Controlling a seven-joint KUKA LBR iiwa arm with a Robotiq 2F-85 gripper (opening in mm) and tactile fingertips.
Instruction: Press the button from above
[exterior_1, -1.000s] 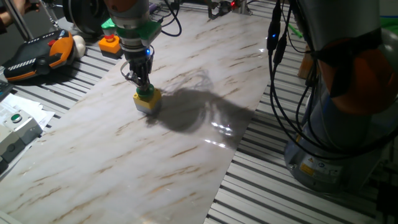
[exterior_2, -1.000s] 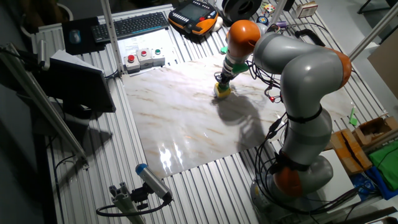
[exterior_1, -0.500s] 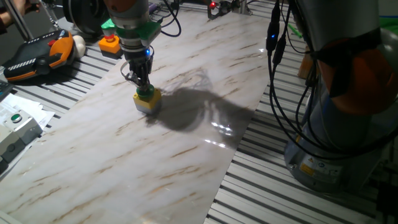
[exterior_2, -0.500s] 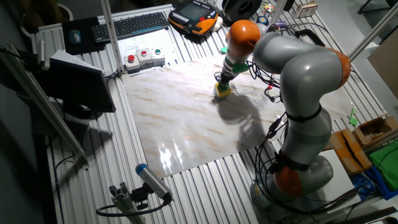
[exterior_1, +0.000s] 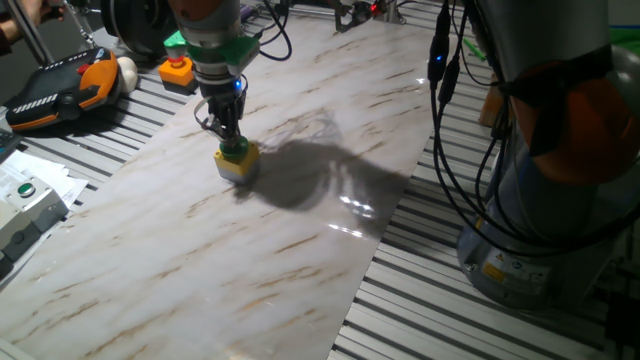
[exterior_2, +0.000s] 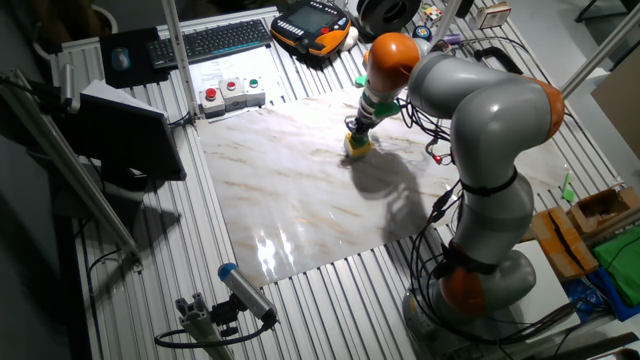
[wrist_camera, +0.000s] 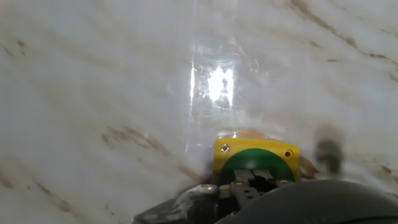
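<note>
The button (exterior_1: 238, 162) has a green dome cap on a yellow square box. It stands on the marble board (exterior_1: 250, 250) near the middle, and also shows in the other fixed view (exterior_2: 357, 147). My gripper (exterior_1: 230, 140) points straight down on it from above (exterior_2: 356, 134). In the hand view the green cap (wrist_camera: 239, 162) fills the bottom centre, and the gripper (wrist_camera: 252, 180) has its fingertips closed together, resting on the cap's top.
A red-capped button on an orange base (exterior_1: 177, 68) stands behind the arm. A black-orange teach pendant (exterior_1: 60, 85) and a white-grey box with a tiny green button (exterior_1: 25, 190) lie left of the board. The arm's base (exterior_1: 540, 200) stands at the right.
</note>
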